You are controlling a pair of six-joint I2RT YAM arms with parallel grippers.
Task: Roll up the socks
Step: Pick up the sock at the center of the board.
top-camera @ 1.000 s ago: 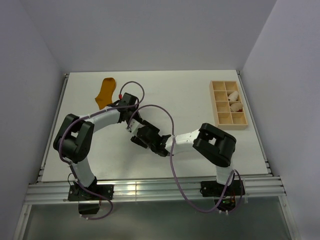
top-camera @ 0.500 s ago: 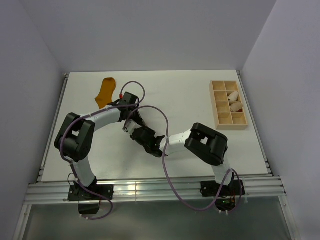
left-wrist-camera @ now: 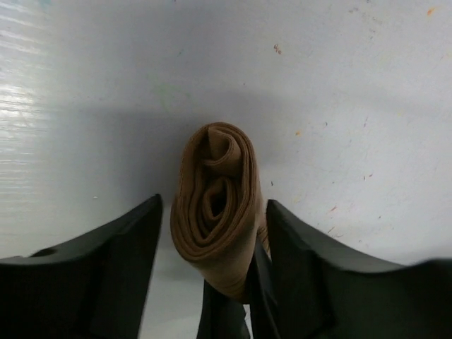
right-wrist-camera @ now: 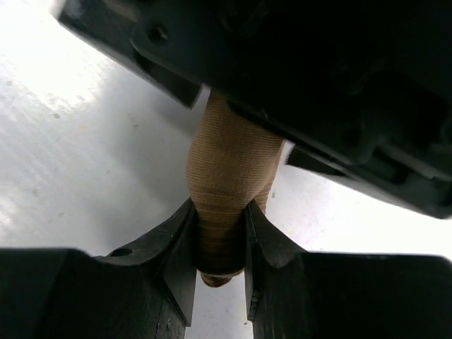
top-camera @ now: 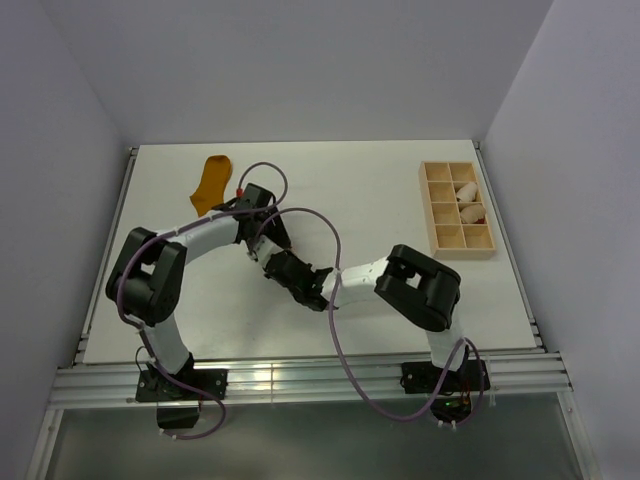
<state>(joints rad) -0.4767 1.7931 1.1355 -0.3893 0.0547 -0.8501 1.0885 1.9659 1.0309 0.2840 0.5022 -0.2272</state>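
The tan-brown sock (left-wrist-camera: 215, 205) is wound into a tight roll, seen end-on in the left wrist view. My left gripper (left-wrist-camera: 212, 247) straddles it with its jaws open, with a gap on the left side. My right gripper (right-wrist-camera: 220, 233) is shut on the other end of the same sock (right-wrist-camera: 222, 176), right under the left gripper's body. In the top view both grippers meet mid-table, left (top-camera: 268, 243) and right (top-camera: 287, 268), and hide the roll. The mustard-orange sock (top-camera: 210, 183) lies flat at the far left, away from both grippers.
A wooden compartment tray (top-camera: 437, 210) stands at the far right and holds small cream-white rolled bundles (top-camera: 467, 192). The arms' purple cables (top-camera: 330, 250) loop over the middle of the table.
My right gripper has barely moved, and its elbow is about where it was. The left arm has barely moved. The mustard sock has stayed put.
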